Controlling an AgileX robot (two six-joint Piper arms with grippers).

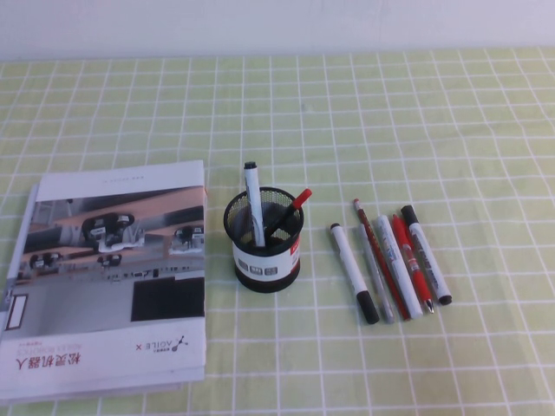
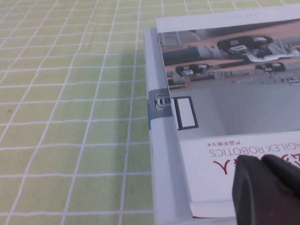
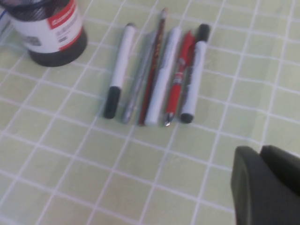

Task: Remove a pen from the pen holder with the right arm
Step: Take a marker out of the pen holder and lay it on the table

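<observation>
Green checked cloth is spread over the desk (image 1: pixel 451 113). Right gripper (image 3: pixel 260 152): closed, nothing held, poised above the cloth. Row of pens (image 3: pixel 157 75): six pieces laid side by side on the cloth ahead of this gripper, clear of it. Pen holder (image 1: pixel 264 247): black mesh, white label, set farther from the right gripper, beyond the row toward the robot's left. A white marker (image 1: pixel 253 204) and a red-capped pen (image 1: pixel 290 208) are stood inside it, untouched. Left gripper (image 2: pixel 261 161): closed, empty, held over a corner of the booklet (image 2: pixel 225 108).
</observation>
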